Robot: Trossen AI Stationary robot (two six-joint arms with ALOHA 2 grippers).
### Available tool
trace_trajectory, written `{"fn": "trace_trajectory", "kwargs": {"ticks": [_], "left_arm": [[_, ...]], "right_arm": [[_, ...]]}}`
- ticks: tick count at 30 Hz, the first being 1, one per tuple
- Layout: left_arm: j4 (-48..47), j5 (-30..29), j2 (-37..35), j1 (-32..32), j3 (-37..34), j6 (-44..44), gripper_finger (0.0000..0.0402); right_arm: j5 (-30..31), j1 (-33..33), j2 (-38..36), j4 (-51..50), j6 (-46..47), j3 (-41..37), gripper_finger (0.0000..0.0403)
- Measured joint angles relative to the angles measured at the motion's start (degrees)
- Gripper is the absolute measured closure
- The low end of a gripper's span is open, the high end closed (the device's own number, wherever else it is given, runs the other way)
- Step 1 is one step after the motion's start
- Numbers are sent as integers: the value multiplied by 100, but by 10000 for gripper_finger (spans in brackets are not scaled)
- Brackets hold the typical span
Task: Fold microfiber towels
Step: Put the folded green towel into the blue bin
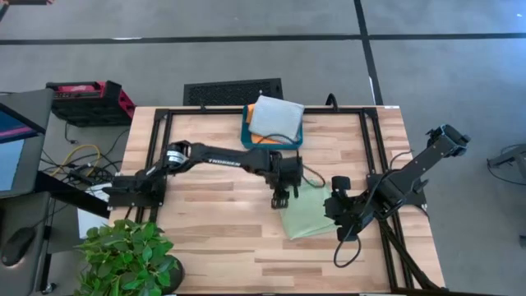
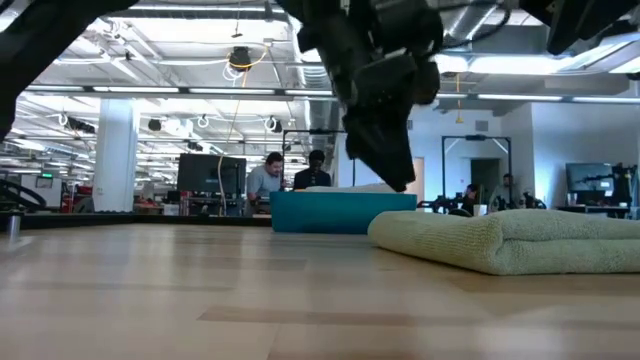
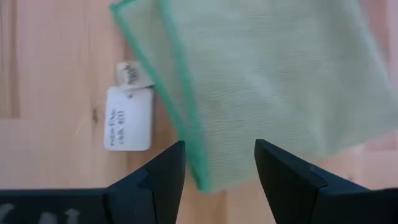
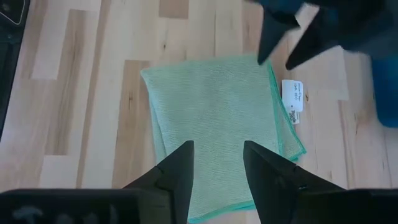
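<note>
Green towel (image 1: 311, 210) lies folded; left gripper (image 1: 281, 197) fingers open above its corner, right gripper (image 4: 216, 168) open. Next: tray (image 1: 246, 134) placement.

Cloth, wood and paper as we see them

We see a soft, matt, finely ribbed light green towel (image 4: 217, 134) on a smooth pale wood table (image 4: 81, 93), its white paper tag (image 3: 127, 118) flat beside it.

Folded green towel on the worktop, more towels stacked at the far edge.

The light green towel (image 1: 310, 212) lies folded flat, a white tag (image 4: 293, 95) poking out from one bound edge, right of the worktop's (image 1: 214, 238) middle. A pale grey towel (image 1: 276, 117) sits folded on an orange towel (image 1: 265, 139), at the middle of the far edge.
</note>
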Motion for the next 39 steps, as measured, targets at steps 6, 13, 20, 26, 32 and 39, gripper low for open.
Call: {"fn": "trace_trajectory", "kwargs": {"ticks": [6, 13, 20, 26, 32, 39], "left_arm": [[-67, -183, 25, -190, -6, 605, 216], [-102, -1373, -49, -1176, -6, 688, 216], [445, -2602, 28, -1983, -4, 537, 216], [1153, -2726, 96, -2217, 6, 365, 216], [1498, -2965, 451, -2420, -6, 356, 216], [1702, -3329, 606, -2528, 0, 280, 216]], "right_arm": [[-103, 7, 0, -35, 39, -231, 241], [-299, 603, 0, 140, 425, -550, 243], [-294, 1238, 399, 966, 478, -1214, 244], [-253, 1201, 1381, 1347, 321, -1370, 244], [44, 1110, 2056, 1339, 306, -1367, 244], [199, 1188, 2130, 1321, 336, -1355, 244]]}}
